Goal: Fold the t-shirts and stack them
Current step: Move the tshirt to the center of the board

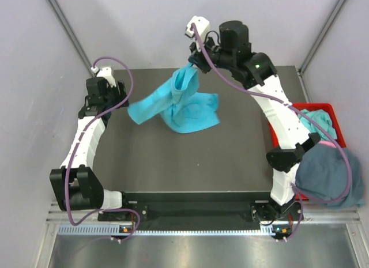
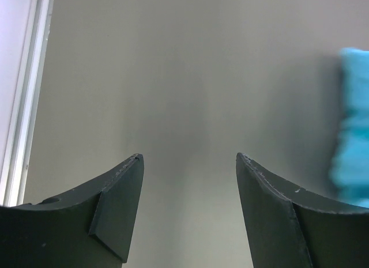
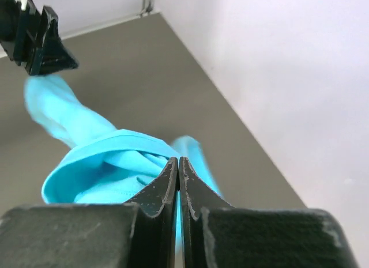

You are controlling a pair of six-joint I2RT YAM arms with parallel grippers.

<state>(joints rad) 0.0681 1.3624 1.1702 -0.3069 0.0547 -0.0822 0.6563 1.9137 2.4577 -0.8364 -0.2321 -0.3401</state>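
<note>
A bright turquoise t-shirt (image 1: 181,106) hangs crumpled over the back middle of the dark table (image 1: 190,158), its lower folds resting on the surface. My right gripper (image 1: 193,66) is shut on its upper edge near the collar and holds it raised; in the right wrist view the cloth (image 3: 109,164) is pinched between the closed fingers (image 3: 179,164). My left gripper (image 1: 118,98) stands open just left of the shirt's trailing sleeve, with nothing between its fingertips (image 2: 190,158); a turquoise edge (image 2: 351,124) shows at the right of that view.
A red bin (image 1: 326,121) at the table's right edge holds a teal cloth (image 1: 317,121). A slate blue-grey shirt (image 1: 328,173) drapes over the bin's near side. Walls close in at the back and both sides.
</note>
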